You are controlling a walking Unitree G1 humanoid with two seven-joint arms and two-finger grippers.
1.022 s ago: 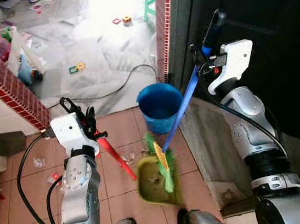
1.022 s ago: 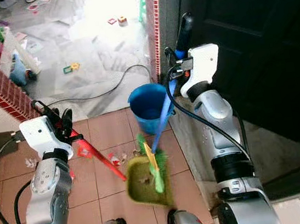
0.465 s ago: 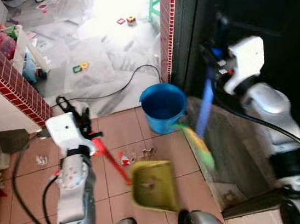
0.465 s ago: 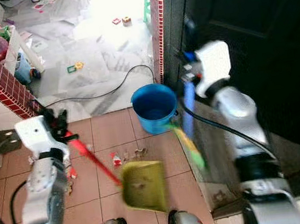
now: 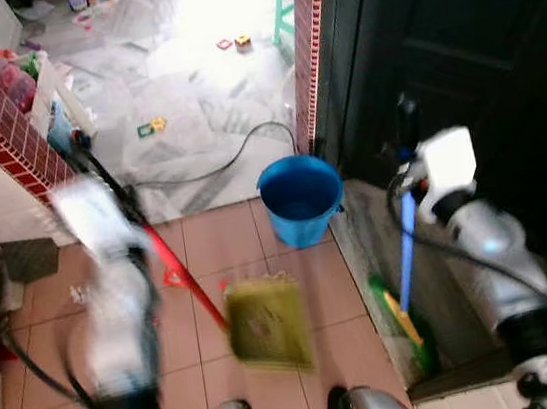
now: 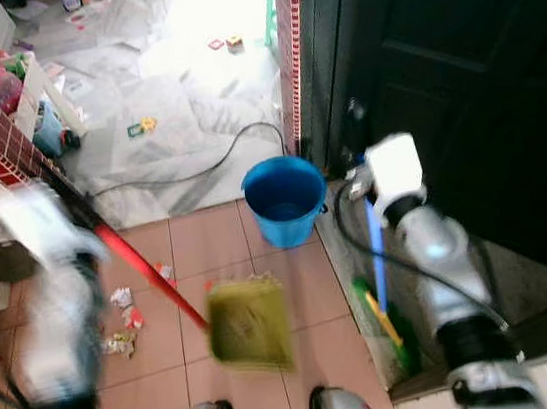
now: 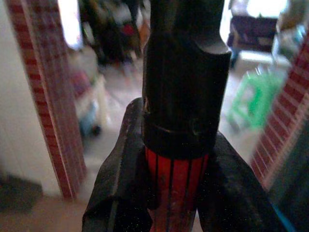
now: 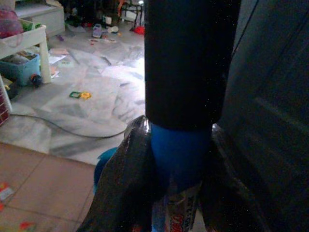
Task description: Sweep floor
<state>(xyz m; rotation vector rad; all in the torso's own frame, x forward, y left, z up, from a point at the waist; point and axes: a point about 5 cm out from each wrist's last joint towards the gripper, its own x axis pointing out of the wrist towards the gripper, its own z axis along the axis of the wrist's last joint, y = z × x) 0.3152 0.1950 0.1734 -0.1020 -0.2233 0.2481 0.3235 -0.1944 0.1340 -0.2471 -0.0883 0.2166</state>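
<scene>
The left arm is smeared by blur, its tool still visible. The dustpan is blurred too. The scraps are too small to tell.

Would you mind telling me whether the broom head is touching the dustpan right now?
Apart. The left eye view shows the broom head low at the robot's right by the dark step, with bare floor tiles between it and the dustpan.
</scene>
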